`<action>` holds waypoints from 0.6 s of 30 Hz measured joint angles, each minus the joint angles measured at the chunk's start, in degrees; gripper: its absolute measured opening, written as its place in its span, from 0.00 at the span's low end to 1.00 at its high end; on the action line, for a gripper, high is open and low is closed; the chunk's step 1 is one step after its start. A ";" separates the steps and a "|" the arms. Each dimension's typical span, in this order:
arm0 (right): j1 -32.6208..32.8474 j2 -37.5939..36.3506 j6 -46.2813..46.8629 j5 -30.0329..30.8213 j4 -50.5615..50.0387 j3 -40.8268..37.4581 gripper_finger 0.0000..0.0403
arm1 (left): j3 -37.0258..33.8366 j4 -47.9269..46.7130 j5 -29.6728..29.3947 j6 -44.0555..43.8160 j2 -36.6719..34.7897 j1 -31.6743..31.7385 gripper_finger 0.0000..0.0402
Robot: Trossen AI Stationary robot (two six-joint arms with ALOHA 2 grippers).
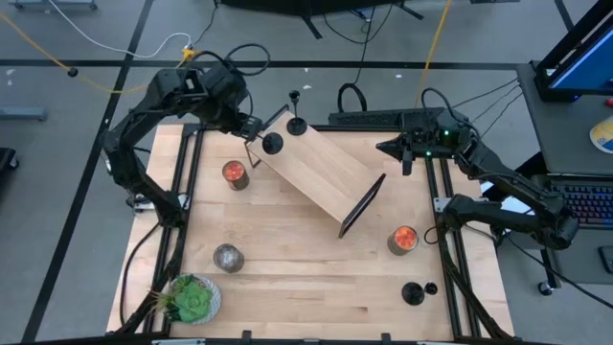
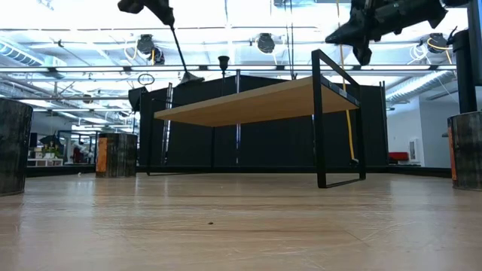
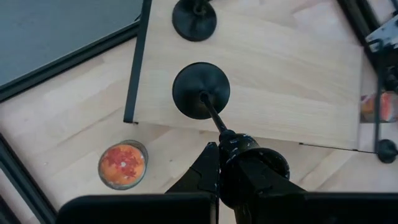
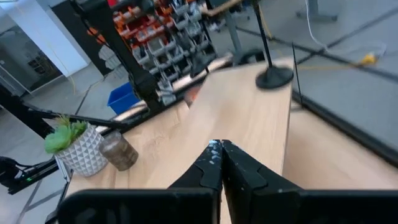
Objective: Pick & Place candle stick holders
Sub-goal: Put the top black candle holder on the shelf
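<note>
A black candle stick holder [image 1: 273, 144] is over the near-left part of a raised wooden shelf [image 1: 326, 172] with black legs. My left gripper [image 1: 251, 129] is shut on its stem. A second holder [image 1: 298, 125] stands on its round base on the shelf beyond the first, and also shows in the left wrist view [image 3: 194, 18]. A third holder [image 1: 414, 292] stands on the table near the right front. My right gripper [image 1: 407, 153] is shut and empty above the table's far right, and its own view shows its fingers [image 4: 221, 149] together. My left gripper [image 3: 219, 146] pinches the upper end of the holder's thin stem [image 3: 222, 129] between its two fingers, coming from above and slanting from the table's far left. The stem leans [image 2: 177, 45]. The round base [image 3: 201, 90] is in the air above the shelf's top.
Two glass jars with orange candles stand on the table, one left of the shelf [image 1: 236, 173] and one at its right end [image 1: 403, 240]. A grey jar [image 1: 228, 257] and a potted green plant [image 1: 192, 299] stand near the left front corner.
</note>
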 joint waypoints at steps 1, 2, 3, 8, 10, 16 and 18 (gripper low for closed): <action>-0.02 0.00 0.46 0.00 0.01 -0.68 0.00 | 0.00 0.01 0.24 0.35 0.37 0.30 0.03; -0.01 0.00 0.88 0.00 0.20 -1.30 0.00 | 0.00 0.01 0.64 0.72 0.72 0.63 0.03; 0.00 0.00 1.40 0.00 0.40 -1.91 0.00 | 0.00 0.00 0.99 0.87 1.05 0.90 0.03; -0.01 0.00 3.57 -0.03 5.23 -4.90 0.00 | -0.04 0.03 2.13 2.24 2.15 2.70 0.03; -0.02 -0.02 3.83 -0.02 7.70 -5.53 0.00 | 0.01 -0.03 2.11 2.10 2.42 3.21 0.03; -0.02 -0.02 2.67 -0.03 9.89 -5.65 0.00 | 0.00 -0.02 3.30 2.39 3.09 5.14 0.03; -0.02 -0.02 1.73 -0.05 9.87 -5.65 0.00 | 0.02 -0.04 3.49 2.42 3.61 5.45 0.03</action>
